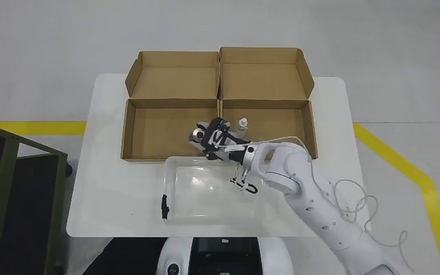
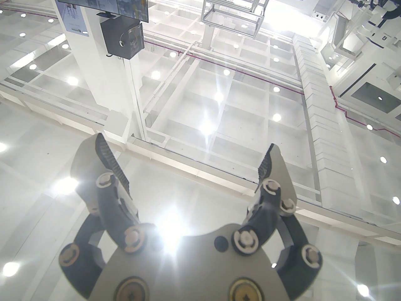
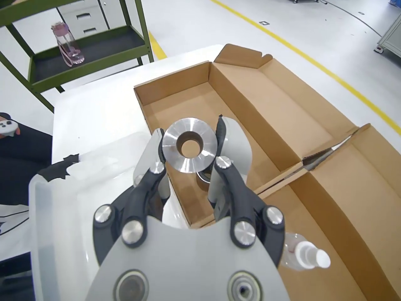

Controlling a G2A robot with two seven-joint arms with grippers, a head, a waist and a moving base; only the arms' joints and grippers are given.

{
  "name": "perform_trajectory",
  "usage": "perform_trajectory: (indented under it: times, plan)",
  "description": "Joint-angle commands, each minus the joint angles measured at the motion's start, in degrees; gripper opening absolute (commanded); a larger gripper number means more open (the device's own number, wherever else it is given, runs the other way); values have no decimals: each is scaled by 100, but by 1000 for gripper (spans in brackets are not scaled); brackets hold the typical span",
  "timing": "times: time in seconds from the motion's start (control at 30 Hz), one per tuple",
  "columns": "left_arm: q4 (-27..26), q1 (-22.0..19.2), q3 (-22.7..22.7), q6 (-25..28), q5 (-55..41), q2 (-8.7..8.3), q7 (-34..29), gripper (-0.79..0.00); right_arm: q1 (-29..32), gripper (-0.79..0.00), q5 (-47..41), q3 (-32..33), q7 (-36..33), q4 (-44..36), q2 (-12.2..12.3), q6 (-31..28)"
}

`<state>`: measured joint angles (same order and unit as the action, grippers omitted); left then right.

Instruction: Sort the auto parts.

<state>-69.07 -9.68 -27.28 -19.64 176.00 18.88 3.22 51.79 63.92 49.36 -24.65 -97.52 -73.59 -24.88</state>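
My right gripper (image 3: 191, 128) is shut on a shiny metal ring (image 3: 189, 148) with a round hole, held high above the left cardboard box (image 3: 175, 104). From above, the ring (image 1: 199, 134) and gripper (image 1: 208, 137) hang over that box's (image 1: 148, 130) near right corner. A small clear spray bottle (image 3: 305, 253) lies in the right cardboard box (image 1: 289, 127). My left gripper (image 2: 186, 145) is open, holds nothing and points up at the ceiling.
A clear plastic bin (image 1: 180, 206) stands in front of the boxes, with a black part (image 1: 164, 206) at its left wall and a small dark piece (image 1: 245, 184) under the arm. Both box lids (image 1: 179, 72) stand open at the back. A green cart (image 3: 78, 42) stands beside the table.
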Motion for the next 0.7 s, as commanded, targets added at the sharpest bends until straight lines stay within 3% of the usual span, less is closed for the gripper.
perform_trajectory:
  times: [0.0, 0.67]
  plan:
    - [0, 0, 0, 0, 0, 0, 0, 0, -206, -785, 61, -246, -83, 167, -78, 110]
    - [0, 0, 0, 0, 0, 0, 0, 0, -1866, -785, -98, -1833, -847, 1986, -1037, 738]
